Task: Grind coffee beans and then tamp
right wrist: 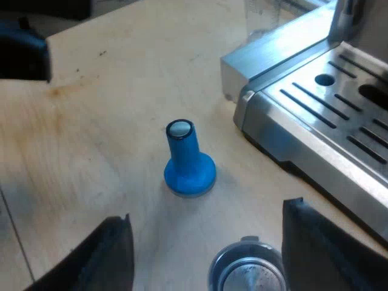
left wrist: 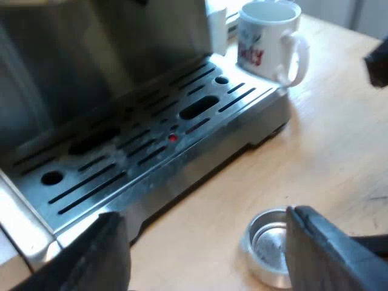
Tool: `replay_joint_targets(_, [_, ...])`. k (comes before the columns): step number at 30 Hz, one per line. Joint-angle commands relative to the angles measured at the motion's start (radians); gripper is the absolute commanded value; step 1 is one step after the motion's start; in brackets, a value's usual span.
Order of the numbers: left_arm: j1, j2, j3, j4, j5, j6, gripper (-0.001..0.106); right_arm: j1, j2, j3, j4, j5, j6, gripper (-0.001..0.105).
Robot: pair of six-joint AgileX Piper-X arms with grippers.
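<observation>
Hovering over holder [left wrist: 270, 245] on desk [left wrist: 339, 133]: left gripper [left wrist: 203, 242] wide open, empty; right gripper [right wrist: 206, 242] likewise. Holder likely stiff, heavy, slippery metal; pinch across rim. Tamper [right wrist: 189, 160] probably light; grip stem.

Light wood table [left wrist: 339, 139], fine straight grain, matte finish. Brownish stain [right wrist: 57, 91] near one edge, blotchy, fading outward. Small dark speck [right wrist: 102, 53] close to the stain. Thin dark seam [right wrist: 13, 233] running across the top at a slant. Faint dark scuffs [left wrist: 374, 197] on another patch of wood. Beyond the table edge: pale grey-white panels [left wrist: 357, 15] with a vertical joint between them; wall or cabinet, cannot tell. Light bright and even, cool in tone. Soft-edged shadows, mild glare on the wood.
</observation>
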Motion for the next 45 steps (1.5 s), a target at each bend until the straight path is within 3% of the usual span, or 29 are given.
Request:
replay_joint_targets(1, [-0.004, 0.046, -0.026, 0.011, -0.053, -0.027, 0.058, -0.004, 0.022, -0.002, -0.03, -0.018, -0.013, 0.055])
replay_joint_targets(10, [-0.001, 0.222, -0.041, 0.02, -0.054, -0.029, 0.058, -0.004, 0.139, -0.002, -0.171, -0.058, -0.013, 0.055])
replay_joint_targets(11, [0.002, 0.254, -0.048, 0.02, -0.082, -0.054, 0.058, -0.004, 0.148, -0.002, -0.185, -0.067, -0.013, 0.055])
replay_joint_targets(26, [0.012, 0.513, -0.065, -0.022, -0.096, -0.074, 0.058, 0.031, 0.164, -0.002, -0.188, -0.067, -0.013, 0.055])
replay_joint_targets(41, [0.012, 0.705, -0.087, -0.082, -0.096, -0.074, 0.058, 0.031, 0.164, -0.002, -0.188, -0.062, -0.011, 0.055])
replay_joint_targets(45, [0.012, 0.721, -0.086, -0.084, -0.127, -0.074, 0.058, 0.031, 0.164, -0.002, -0.188, -0.062, -0.011, 0.055])
